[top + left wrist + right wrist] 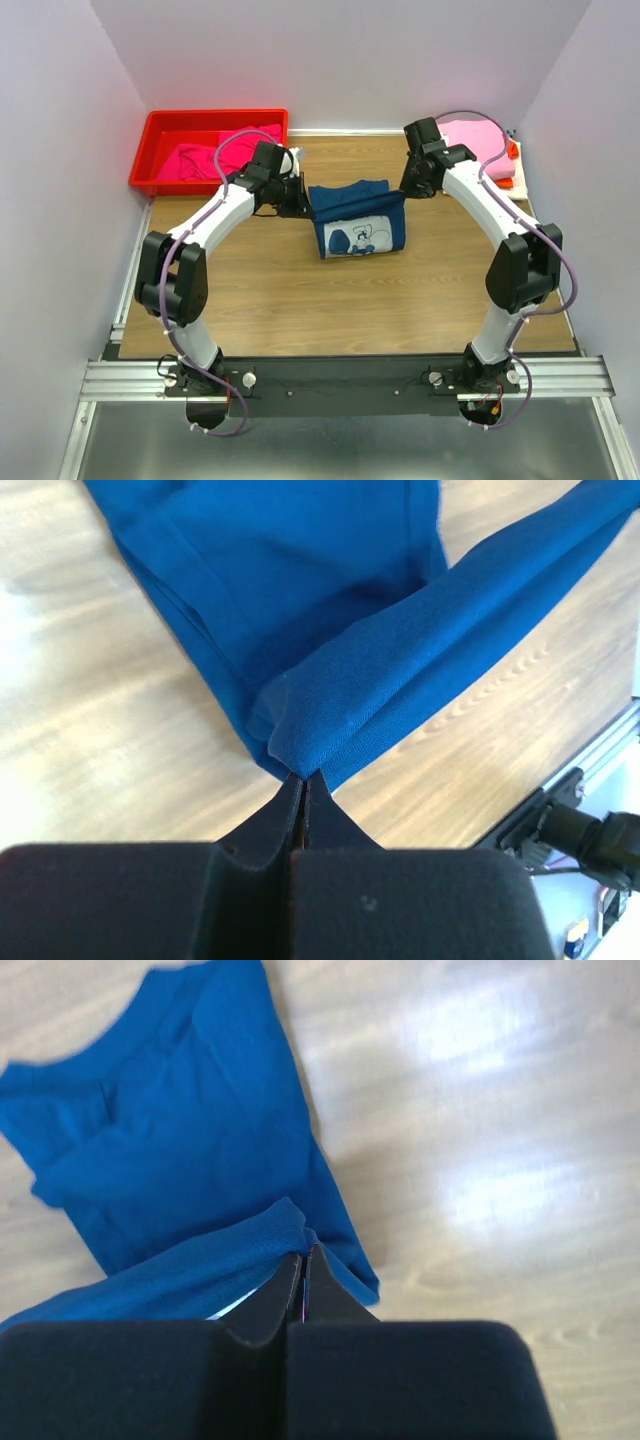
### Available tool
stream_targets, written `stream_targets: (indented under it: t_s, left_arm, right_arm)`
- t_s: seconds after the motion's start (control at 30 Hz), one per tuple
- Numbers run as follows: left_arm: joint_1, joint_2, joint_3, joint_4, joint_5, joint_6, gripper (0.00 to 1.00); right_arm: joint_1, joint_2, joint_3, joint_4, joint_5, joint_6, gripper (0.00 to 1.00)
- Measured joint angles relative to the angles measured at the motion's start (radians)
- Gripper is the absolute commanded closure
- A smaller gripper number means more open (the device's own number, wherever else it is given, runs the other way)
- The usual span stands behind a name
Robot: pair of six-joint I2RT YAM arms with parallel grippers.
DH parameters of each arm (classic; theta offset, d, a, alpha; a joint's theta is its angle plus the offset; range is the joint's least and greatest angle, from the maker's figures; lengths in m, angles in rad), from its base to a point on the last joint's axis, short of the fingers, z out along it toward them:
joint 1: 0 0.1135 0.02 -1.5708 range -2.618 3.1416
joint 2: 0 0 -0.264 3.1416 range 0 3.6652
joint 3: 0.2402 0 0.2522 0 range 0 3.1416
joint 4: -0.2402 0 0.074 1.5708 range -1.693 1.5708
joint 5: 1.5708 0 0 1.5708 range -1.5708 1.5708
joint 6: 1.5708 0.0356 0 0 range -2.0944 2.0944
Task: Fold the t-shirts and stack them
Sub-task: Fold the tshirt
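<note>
The navy t-shirt (358, 222) is found at mid bench (300, 300), part of it lying flat on the wood and one edge held stretched between the two arms. The left gripper (305, 778) is pressed together on one corner of that edge, and the right gripper (303, 1256) is pinched on the other. For a clean fold, both corners are best carried across level and at one pace, the cloth drawn taut, then laid edge on edge before release. The white print (352, 240) is shown only from above, as are the folded pink t-shirt (472, 138) at the far right and the red bin (165, 135). The cloth caught between the jaws is shown by the wrist views and from above.
</note>
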Motion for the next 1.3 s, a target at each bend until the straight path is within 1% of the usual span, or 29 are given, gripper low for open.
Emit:
stream_targets:
  t_s: [0.37,0.8,1.0,1.03,1.07,1.1,1.13,1.17,1.23,1.27,1.3]
  left_arm:
    - [0.071,0.232,0.235,-0.033,0.044,0.090,1.00]
    - [0.113,0.388,0.359,-0.066,0.094,0.136,1.00]
    - [0.133,0.468,0.445,-0.073,0.107,0.145,1.00]
    - [0.136,0.483,0.465,-0.072,0.112,0.145,0.95]
    - [0.140,0.497,0.481,-0.071,0.117,0.144,0.82]
    - [0.146,0.517,0.511,-0.074,0.122,0.145,0.68]
    - [0.151,0.536,0.537,-0.073,0.125,0.144,0.55]
    - [0.160,0.555,0.567,-0.071,0.126,0.145,0.50]
    - [0.182,0.580,0.609,-0.068,0.126,0.136,0.35]
    - [0.194,0.586,0.622,-0.065,0.125,0.129,0.32]
    - [0.206,0.587,0.631,-0.057,0.135,0.112,0.32]
  right_arm:
    - [-0.001,0.205,0.188,0.024,0.040,-0.053,1.00]
    - [-0.002,0.364,0.344,0.031,0.048,-0.092,1.00]
    - [-0.006,0.430,0.419,0.032,0.048,-0.113,1.00]
    - [-0.010,0.448,0.438,0.034,0.048,-0.116,0.99]
    - [-0.011,0.456,0.447,0.034,0.048,-0.119,0.93]
    - [-0.014,0.475,0.471,0.031,0.046,-0.125,0.66]
    - [-0.017,0.497,0.502,0.034,0.046,-0.131,0.51]
    - [-0.022,0.530,0.548,0.035,0.047,-0.142,0.33]
    - [-0.035,0.577,0.613,0.038,0.039,-0.163,0.22]
    - [-0.046,0.603,0.652,0.043,0.029,-0.171,0.17]
    - [-0.056,0.623,0.682,0.045,0.011,-0.180,0.12]
